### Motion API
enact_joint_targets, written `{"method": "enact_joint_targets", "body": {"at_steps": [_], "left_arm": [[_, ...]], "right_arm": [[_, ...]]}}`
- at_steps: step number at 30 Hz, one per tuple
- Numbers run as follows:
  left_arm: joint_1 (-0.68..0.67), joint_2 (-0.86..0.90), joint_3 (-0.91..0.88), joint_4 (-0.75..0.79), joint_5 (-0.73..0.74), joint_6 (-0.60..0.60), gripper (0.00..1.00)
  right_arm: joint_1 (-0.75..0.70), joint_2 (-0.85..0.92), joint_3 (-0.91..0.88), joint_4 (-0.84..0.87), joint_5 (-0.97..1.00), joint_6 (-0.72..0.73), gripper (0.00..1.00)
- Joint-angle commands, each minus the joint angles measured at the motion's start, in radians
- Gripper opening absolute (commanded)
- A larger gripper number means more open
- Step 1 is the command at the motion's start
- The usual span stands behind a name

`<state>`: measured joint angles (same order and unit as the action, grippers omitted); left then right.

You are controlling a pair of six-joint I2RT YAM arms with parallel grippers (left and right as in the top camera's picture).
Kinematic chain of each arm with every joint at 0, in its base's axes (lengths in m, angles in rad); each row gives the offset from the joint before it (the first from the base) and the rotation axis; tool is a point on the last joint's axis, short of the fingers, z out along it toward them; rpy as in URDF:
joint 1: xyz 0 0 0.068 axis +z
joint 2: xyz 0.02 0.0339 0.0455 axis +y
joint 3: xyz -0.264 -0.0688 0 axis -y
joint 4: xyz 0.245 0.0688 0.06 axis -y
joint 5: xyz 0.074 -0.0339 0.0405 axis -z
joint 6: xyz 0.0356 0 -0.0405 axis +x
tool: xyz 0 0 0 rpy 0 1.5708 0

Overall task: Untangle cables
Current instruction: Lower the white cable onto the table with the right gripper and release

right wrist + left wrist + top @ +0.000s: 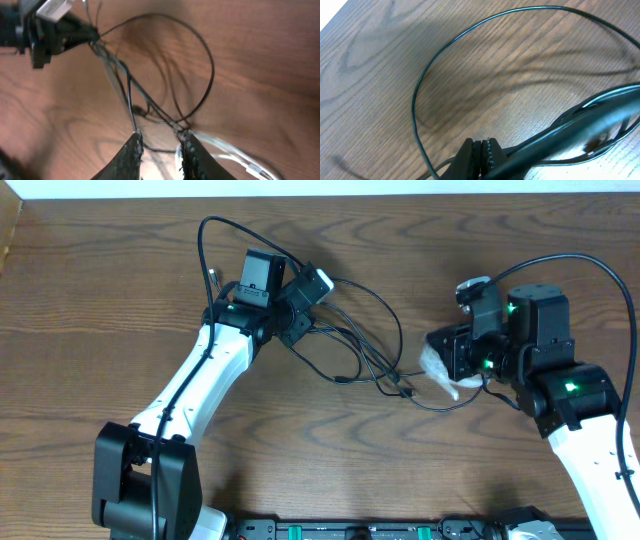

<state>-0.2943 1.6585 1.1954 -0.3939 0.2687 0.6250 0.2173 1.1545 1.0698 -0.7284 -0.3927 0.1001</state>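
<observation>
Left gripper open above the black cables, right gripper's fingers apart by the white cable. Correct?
No. The left gripper is shut on the black cables, as the left wrist view shows. The rest is right: right gripper fingers apart by the white cable.

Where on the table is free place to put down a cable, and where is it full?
Free: the table left of the left arm, and the near strip between it and the right arm. Crowded: the middle, where the cables run from the left hand to the right hand.
</observation>
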Motion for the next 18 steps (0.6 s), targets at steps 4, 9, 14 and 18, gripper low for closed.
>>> {"method": "enact_joint_targets", "body": {"at_steps": [4, 9, 14, 18], "left_arm": [[0.007, -0.013, 0.002, -0.004, 0.019, -0.013, 0.07], [0.007, -0.013, 0.002, -0.005, 0.019, -0.013, 0.07], [0.007, -0.013, 0.002, -0.003, 0.019, -0.013, 0.07], [0.007, -0.013, 0.002, -0.001, 0.018, -0.013, 0.07]], "right_arm": [[-0.006, -0.042, 0.010, -0.024, -0.055, -0.135, 0.34], [-0.006, -0.051, 0.010, -0.101, 0.005, -0.142, 0.32], [-0.006, -0.051, 0.009, -0.303, 0.391, 0.116, 0.23], [-0.006, -0.051, 0.009, -0.412, 0.593, 0.438, 0.33]]}}
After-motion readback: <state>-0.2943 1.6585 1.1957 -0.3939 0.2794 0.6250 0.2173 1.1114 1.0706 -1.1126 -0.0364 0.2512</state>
